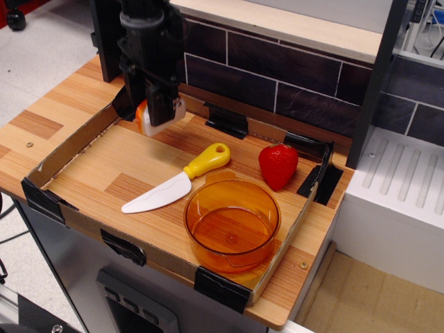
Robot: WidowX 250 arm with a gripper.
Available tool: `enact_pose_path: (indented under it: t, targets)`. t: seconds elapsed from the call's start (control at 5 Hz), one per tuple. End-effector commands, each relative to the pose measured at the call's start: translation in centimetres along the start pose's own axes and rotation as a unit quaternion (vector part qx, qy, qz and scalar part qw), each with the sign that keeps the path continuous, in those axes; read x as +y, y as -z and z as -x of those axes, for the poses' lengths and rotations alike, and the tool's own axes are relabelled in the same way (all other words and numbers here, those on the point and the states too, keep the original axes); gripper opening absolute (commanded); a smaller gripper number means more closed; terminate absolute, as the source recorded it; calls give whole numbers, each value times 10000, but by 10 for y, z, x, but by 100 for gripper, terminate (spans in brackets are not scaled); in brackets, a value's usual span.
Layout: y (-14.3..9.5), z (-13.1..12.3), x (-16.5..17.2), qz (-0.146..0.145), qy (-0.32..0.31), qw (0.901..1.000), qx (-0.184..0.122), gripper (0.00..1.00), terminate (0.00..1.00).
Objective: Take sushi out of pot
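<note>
My gripper (158, 112) is shut on the sushi (147, 119), a white rice block with an orange strip on its left side. It holds the sushi low over the back left part of the wooden tray (97, 163), just above or touching the boards. The black fingers cover the middle of the sushi. The orange translucent pot (232, 223) stands at the tray's front right, well away from the gripper, and holds nothing.
A white knife with a yellow handle (178, 179) lies in the tray's middle, just left of the pot. A red strawberry (278, 166) stands behind the pot. A dark brick wall (291, 76) runs along the back, and low cardboard walls edge the tray.
</note>
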State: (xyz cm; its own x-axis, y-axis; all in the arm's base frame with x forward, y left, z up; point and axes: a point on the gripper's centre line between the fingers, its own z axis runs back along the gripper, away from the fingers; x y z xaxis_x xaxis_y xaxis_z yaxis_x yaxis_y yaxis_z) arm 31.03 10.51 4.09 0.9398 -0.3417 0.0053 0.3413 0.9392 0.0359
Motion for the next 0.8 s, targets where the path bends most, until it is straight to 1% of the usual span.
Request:
enact_pose_path:
  t: [0.0,0.2,0.4,0.6]
  targets:
    - [4,-4,18,-223,-27,9997,1,0,0]
    - [2,-4,18,-92,-146,9998,46,100,0]
    - [2,-4,19,-67,-160,9996,204,100,0]
    - [-9,-5,20,-59,-180,9997,125,100,0]
